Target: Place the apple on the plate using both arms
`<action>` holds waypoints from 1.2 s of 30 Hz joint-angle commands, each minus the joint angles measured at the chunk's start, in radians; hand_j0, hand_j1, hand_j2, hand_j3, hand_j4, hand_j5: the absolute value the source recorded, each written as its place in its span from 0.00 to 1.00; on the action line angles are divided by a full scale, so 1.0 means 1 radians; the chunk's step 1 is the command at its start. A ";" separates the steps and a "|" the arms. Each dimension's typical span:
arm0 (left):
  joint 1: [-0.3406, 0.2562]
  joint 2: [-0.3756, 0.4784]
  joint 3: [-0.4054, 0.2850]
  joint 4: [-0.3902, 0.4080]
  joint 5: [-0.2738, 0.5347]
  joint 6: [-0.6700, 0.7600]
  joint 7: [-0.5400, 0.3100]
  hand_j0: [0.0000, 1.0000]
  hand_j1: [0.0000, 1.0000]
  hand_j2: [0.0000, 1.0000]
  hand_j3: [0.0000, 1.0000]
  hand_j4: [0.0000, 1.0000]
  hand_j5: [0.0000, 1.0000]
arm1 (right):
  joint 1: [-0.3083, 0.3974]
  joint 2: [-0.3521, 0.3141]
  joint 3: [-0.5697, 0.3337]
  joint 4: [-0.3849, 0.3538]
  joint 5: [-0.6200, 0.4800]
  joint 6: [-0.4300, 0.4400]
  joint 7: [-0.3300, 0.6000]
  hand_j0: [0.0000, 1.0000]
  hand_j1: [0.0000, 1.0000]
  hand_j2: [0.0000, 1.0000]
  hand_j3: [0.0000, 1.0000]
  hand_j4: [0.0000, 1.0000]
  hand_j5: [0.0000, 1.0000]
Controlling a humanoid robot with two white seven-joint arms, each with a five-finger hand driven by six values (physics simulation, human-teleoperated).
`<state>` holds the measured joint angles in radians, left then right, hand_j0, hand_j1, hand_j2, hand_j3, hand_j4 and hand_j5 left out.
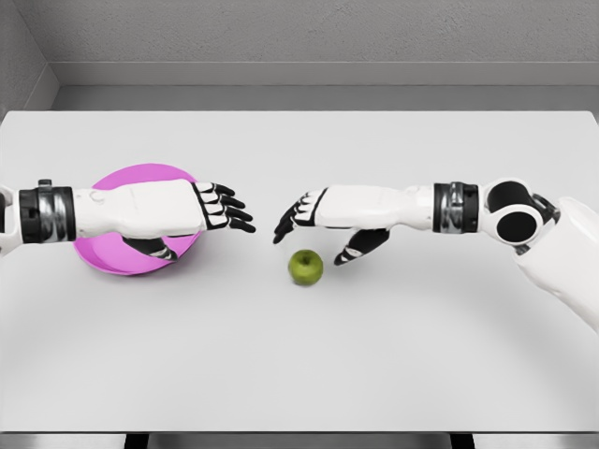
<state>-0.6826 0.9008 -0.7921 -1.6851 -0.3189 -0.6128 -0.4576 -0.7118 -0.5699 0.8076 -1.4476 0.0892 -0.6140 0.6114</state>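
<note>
A green apple sits on the white table near its middle. My right hand hovers just above and behind the apple, fingers spread and holding nothing, thumb hanging down to the apple's right. A pink plate lies at the left, largely covered by my left hand. That hand reaches over the plate with fingers extended toward the right, holding nothing; its thumb points down over the plate's near rim. The two hands' fingertips are a short gap apart.
A grey wall runs behind the table's far edge. The table's near edge is at the bottom of the picture.
</note>
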 commanded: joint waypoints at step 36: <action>-0.207 -0.428 -0.271 0.275 -0.077 0.002 -0.104 0.96 0.96 0.96 0.96 0.96 0.96 | 0.172 -0.154 -0.547 0.153 -0.063 0.003 -0.001 1.00 1.00 1.00 1.00 1.00 1.00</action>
<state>-0.8897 0.4748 -1.0545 -1.4098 -0.4012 -0.6133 -0.5619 -0.5384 -0.7228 0.2611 -1.2942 0.0334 -0.6138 0.6114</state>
